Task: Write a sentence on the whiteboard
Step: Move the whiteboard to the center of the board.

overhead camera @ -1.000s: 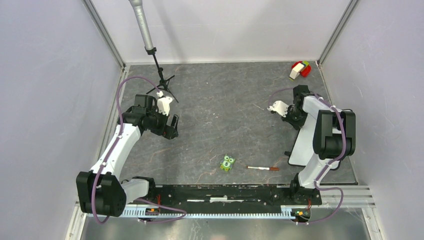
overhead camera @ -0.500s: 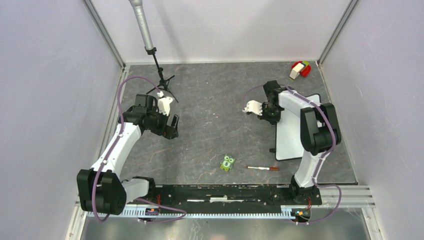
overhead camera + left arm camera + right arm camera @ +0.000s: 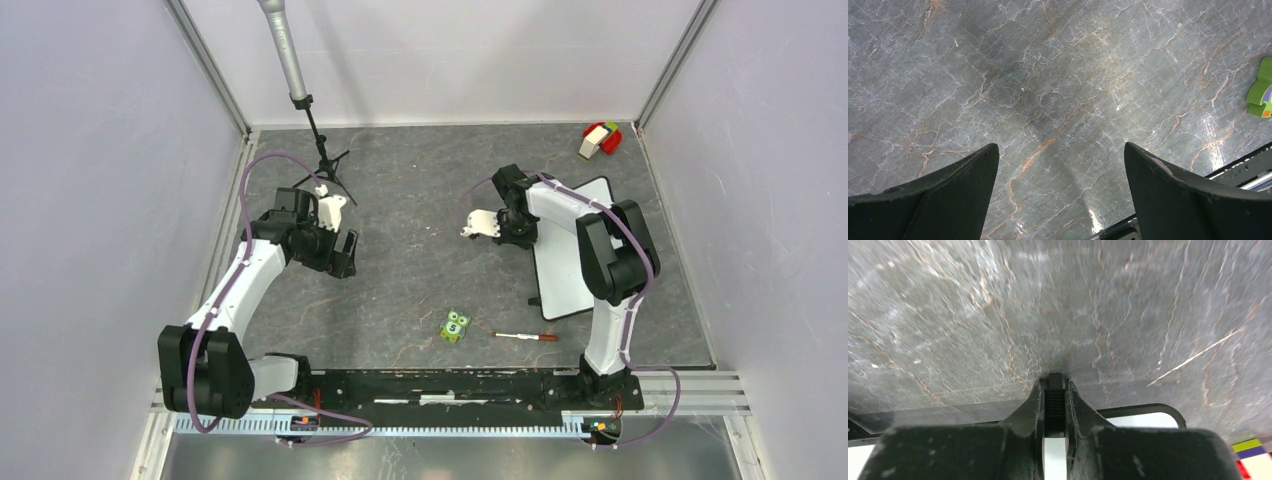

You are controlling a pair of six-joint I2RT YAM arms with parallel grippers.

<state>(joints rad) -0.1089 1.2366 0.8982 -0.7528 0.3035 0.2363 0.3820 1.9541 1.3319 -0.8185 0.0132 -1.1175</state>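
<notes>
The whiteboard (image 3: 577, 250) lies flat at the right of the table, tilted, and its visible face is blank. The sentence is out of view. My right gripper (image 3: 521, 229) is at the board's left edge; in the right wrist view it (image 3: 1054, 382) is shut on a ribbed black tab on the whiteboard's (image 3: 1143, 421) rim. A marker pen (image 3: 526, 336) lies near the front edge, apart from both grippers. My left gripper (image 3: 345, 254) hangs over bare table on the left; in the left wrist view it (image 3: 1060, 150) is open, with nothing between its fingers.
A green owl toy (image 3: 455, 326) sits left of the pen and also shows in the left wrist view (image 3: 1262, 88). A red, white and green block (image 3: 600, 138) lies at the back right corner. A microphone stand (image 3: 322, 165) is at the back left.
The right arm has swung left, dragging the whiteboard from the right wall toward the table's middle. The left arm has barely moved.
</notes>
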